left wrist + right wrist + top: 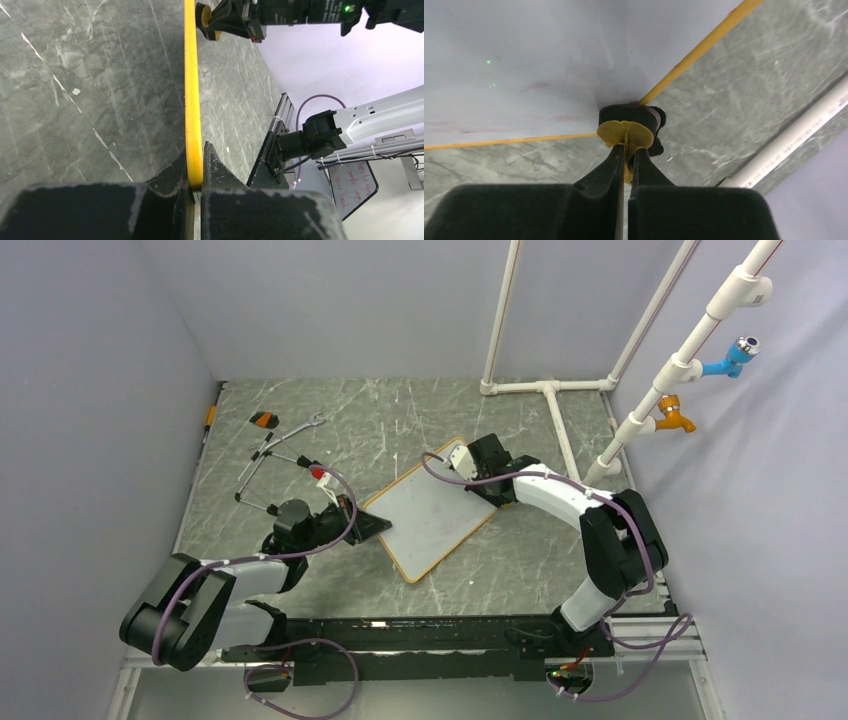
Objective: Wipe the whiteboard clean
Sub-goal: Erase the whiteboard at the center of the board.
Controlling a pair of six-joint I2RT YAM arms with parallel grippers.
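Top cam: fixed, high, behind the arm bases, tilted down over the whole table (330, 430) to the back wall; far view. L wrist cam: v. close, low over the table, sighting past its fingers (225, 175) along the board (192, 100) edge-on, twd the right gripper (209, 20) at the far end. R wrist cam: v. close, looking down past its fingers (599, 180) at the eraser (626, 132) by a board corner. Shared: board in all 3; pipe (794, 135) in top & R wrist.
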